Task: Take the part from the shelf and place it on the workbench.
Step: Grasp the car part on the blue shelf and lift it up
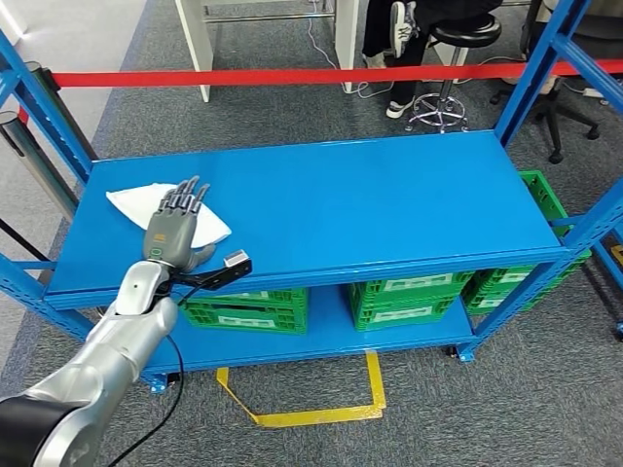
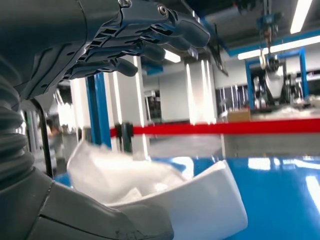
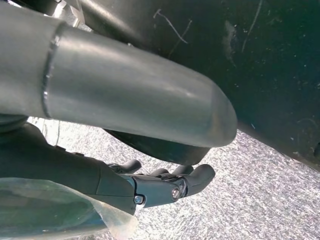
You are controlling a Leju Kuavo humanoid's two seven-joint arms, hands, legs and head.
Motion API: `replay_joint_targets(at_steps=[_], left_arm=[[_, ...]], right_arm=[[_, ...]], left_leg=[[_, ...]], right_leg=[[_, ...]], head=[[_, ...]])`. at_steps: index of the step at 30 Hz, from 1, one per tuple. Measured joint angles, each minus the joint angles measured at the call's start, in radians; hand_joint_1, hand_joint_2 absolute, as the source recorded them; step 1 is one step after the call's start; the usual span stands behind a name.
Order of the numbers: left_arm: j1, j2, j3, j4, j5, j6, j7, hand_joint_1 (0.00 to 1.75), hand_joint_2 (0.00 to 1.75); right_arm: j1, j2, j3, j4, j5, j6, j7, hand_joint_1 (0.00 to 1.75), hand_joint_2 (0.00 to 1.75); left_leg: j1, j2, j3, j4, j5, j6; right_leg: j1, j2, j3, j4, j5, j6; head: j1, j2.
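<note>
White plastic wrapping covers the part (image 1: 170, 212), a flat, roughly oblong packet that lies on the left end of the blue shelf (image 1: 352, 199), on its top board. In the left wrist view the part (image 2: 196, 200) looks soft and crinkled on one side, with a smoother, rounded white edge toward the open board; what is inside the wrap cannot be told. The left hand (image 1: 176, 226) hovers over the part with its fingers (image 2: 166, 30) spread and stretched out above it and the thumb (image 2: 94, 220) low beside it; nothing is clamped between them. The right hand (image 3: 166, 182) hangs over grey carpet (image 3: 264, 200), fingers loosely curled; whether it holds anything cannot be told. Green crates (image 1: 400, 297) stand on the lower board of the shelf. Behind the shelf a red tape (image 1: 294, 76) runs across, and a person's legs (image 1: 400, 39) rest by a stool (image 1: 448, 58).
</note>
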Motion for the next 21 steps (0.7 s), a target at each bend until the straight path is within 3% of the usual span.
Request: replay_joint_targets(at_steps=[8, 14, 15, 18, 19, 21], left_arm=[[-0.034, 0.002, 0.04, 0.058, 0.091, -0.199, -0.025, 0.0, 1.75], [-0.063, 0.004, 0.05, 0.084, 0.092, -0.328, 0.001, 0.0, 1.75], [-0.068, 0.004, 0.049, 0.088, 0.086, -0.345, 0.009, 0.24, 1.75], [-0.079, 0.005, 0.047, 0.093, 0.072, -0.359, 0.032, 1.55, 1.75], [-0.08, 0.005, 0.046, 0.095, 0.066, -0.355, 0.043, 1.75, 1.75], [-0.081, 0.005, 0.039, 0.096, 0.05, -0.345, 0.072, 1.75, 1.75]], right_arm=[[0.0, 0.0, 0.0, 0.0, -0.003, 0.0, -0.001, 0.0, 0.0], [0.0, 0.0, 0.0, 0.0, -0.007, 0.0, -0.003, 0.0, 0.0], [0.0, 0.0, 0.0, 0.0, -0.008, -0.001, -0.005, 0.0, 0.0], [0.0, 0.0, 0.0, 0.0, -0.009, -0.003, -0.008, 0.0, 0.0], [0.0, 0.0, 0.0, 0.0, -0.009, -0.004, -0.008, 0.0, 0.0], [0.0, 0.0, 0.0, 0.0, -0.01, -0.007, -0.009, 0.0, 0.0]], left_leg=[[0.0, 0.0, 0.0, 0.0, 0.0, 0.0], [0.0, 0.0, 0.0, 0.0, 0.0, 0.0], [0.0, 0.0, 0.0, 0.0, 0.0, 0.0], [0.0, 0.0, 0.0, 0.0, 0.0, 0.0], [0.0, 0.0, 0.0, 0.0, 0.0, 0.0], [0.0, 0.0, 0.0, 0.0, 0.0, 0.0]], right_leg=[[0.0, 0.0, 0.0, 0.0, 0.0, 0.0], [0.0, 0.0, 0.0, 0.0, 0.0, 0.0], [0.0, 0.0, 0.0, 0.0, 0.0, 0.0], [0.0, 0.0, 0.0, 0.0, 0.0, 0.0], [0.0, 0.0, 0.0, 0.0, 0.0, 0.0], [0.0, 0.0, 0.0, 0.0, 0.0, 0.0]], head=[[0.0, 0.0], [0.0, 0.0], [0.0, 0.0], [0.0, 0.0], [0.0, 0.0], [0.0, 0.0]])
